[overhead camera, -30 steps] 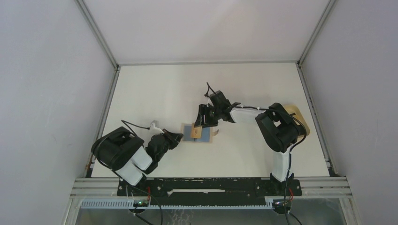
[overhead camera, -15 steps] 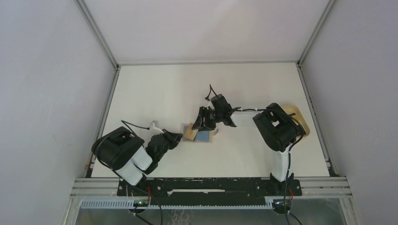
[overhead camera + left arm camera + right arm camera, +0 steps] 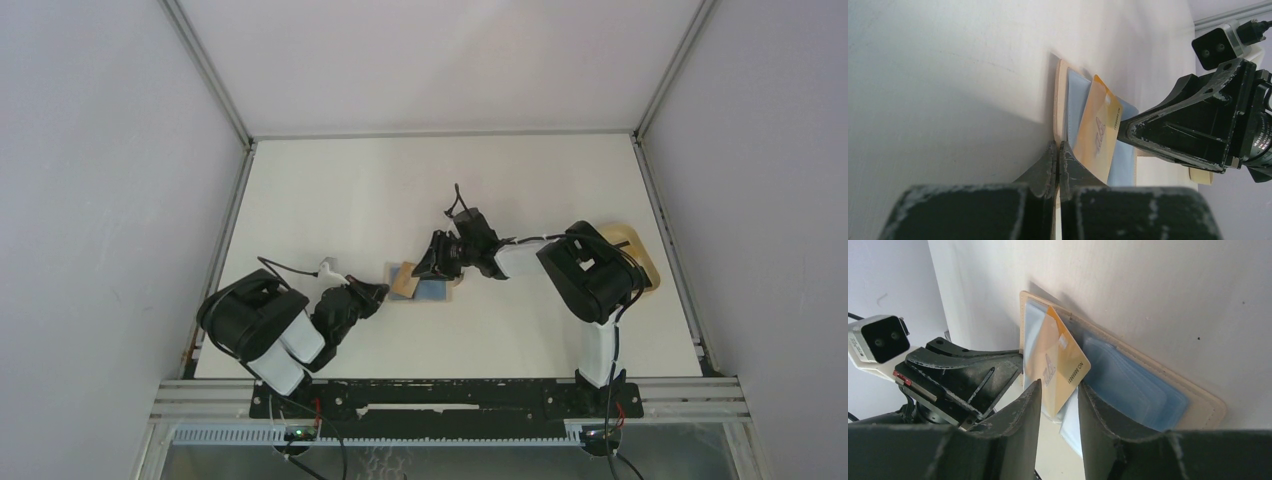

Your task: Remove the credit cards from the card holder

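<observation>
White table (image 3: pixel 330 200) under me, where the card holder (image 3: pixel 1200 405) lies open with an orange credit card (image 3: pixel 1060 365) tilted up out of its blue pocket (image 3: pixel 1128 385), long axis rising between my right arm's fingers (image 3: pixel 1020 412) — part-spread astride it, grip I cannot tell — while my left fingers (image 3: pixel 1047 167), pressed together, pinch the holder's left edge.

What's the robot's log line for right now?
left gripper: shut on card holder | right gripper: around orange card, grip unclear

White table (image 3: pixel 330 200) — grey walls (image 3: pixel 100 150)
</observation>
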You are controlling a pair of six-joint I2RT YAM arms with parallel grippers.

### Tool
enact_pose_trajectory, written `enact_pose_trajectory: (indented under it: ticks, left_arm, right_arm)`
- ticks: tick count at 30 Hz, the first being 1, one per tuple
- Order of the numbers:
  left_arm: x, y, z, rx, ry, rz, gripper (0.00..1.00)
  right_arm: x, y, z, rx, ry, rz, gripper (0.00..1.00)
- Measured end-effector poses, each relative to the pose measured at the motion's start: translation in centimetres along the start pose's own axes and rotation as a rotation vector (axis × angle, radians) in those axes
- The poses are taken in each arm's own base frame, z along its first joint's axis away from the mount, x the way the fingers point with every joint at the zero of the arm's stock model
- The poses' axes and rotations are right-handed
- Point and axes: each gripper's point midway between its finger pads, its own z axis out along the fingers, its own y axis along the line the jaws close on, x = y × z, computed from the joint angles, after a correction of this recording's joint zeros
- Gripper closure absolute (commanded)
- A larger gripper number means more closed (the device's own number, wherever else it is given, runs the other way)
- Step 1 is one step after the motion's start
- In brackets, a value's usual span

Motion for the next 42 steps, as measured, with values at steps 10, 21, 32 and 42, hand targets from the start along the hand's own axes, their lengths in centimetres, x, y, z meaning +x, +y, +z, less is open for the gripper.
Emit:
enact_pose_trajectory:
  ticks: [10,21,32,42]
  left_arm:
    - [0.0,0.0,0.0,-0.001,0.001,0.0,1.0]
    - [0.1,0.1,0.0,-0.003,0.002,0.0,1.0]
    - [0.2,0.0,0.1,0.004,0.008,-0.001,1.0]
    - [0.3,0.0,0.1,0.007,0.01,-0.008,1.0]
  right_arm:
    - [-1.4,1.7,0.2,-0.086,-0.08,0.028,0.61]
    - [-1.1,2.2,1.4,-0.159,-0.096,0.084,0.68]
    - [-0.6,1.4,1.5,-0.148,-0.091,0.095,0.7]
    - [-1.7,0.1,0.0,-0.148,-0.134,0.112,0.78]
